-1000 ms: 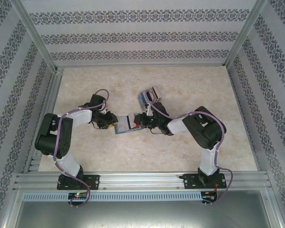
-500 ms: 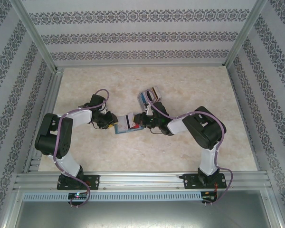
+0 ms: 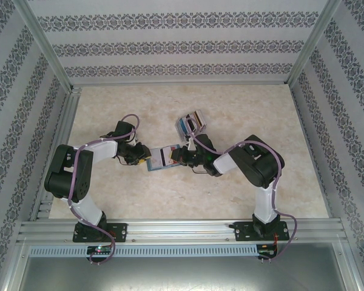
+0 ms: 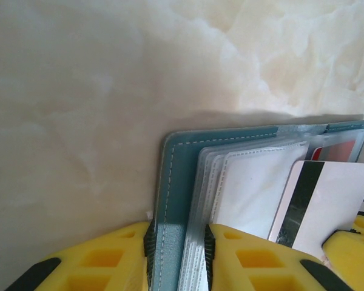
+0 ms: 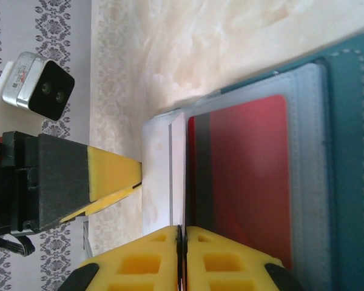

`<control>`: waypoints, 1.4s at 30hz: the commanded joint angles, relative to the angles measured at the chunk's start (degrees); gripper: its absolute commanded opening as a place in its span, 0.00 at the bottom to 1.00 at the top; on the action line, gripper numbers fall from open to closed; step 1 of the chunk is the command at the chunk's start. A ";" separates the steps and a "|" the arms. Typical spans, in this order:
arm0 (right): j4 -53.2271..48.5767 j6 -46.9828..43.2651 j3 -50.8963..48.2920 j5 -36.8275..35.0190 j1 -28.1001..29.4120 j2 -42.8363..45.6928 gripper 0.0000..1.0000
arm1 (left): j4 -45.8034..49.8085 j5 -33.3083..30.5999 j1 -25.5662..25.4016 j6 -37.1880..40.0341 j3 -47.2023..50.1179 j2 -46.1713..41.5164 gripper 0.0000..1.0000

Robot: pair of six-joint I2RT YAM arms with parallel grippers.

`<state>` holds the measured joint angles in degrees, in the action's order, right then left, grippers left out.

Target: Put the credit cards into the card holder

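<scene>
The teal card holder (image 3: 160,167) lies open mid-table. My left gripper (image 3: 146,159) is shut on its left edge, pinching the teal cover (image 4: 173,182) and the clear sleeves (image 4: 249,194) together. My right gripper (image 3: 178,156) is shut on a whitish credit card (image 4: 337,200) with a dark stripe, held over the holder's right part, its edge against the sleeves. That card (image 5: 161,176) stands nearly edge-on in the right wrist view. A red card (image 5: 249,176) sits inside a sleeve. Several more credit cards (image 3: 190,121) stand side by side in a small box behind the holder.
The marble tabletop (image 3: 249,115) is bounded by an aluminium frame (image 3: 182,229) and patterned walls. The two grippers work close together, and the left gripper's yellow finger (image 5: 109,176) stands just beside the held card.
My right gripper has come down a little with the whitish card, bringing it lower over the holder. The left gripper has stayed put on the holder.
</scene>
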<state>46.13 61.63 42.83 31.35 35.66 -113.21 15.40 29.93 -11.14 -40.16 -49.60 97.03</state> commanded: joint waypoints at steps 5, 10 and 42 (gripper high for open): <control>1.37 -1.16 -0.93 1.46 -1.51 1.90 0.11 | -0.02 -0.49 0.55 0.14 1.24 -0.40 0.30; 1.33 -1.08 -0.25 1.87 -1.38 1.02 0.11 | -0.26 -0.48 0.57 -0.01 1.58 -0.53 0.30; -0.22 -1.59 4.28 2.87 0.80 -3.99 0.11 | 0.25 -0.30 0.50 0.11 0.56 -0.53 0.30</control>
<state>47.20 61.56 46.19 34.92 35.42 -116.31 14.85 30.00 -11.14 -40.16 -49.34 97.01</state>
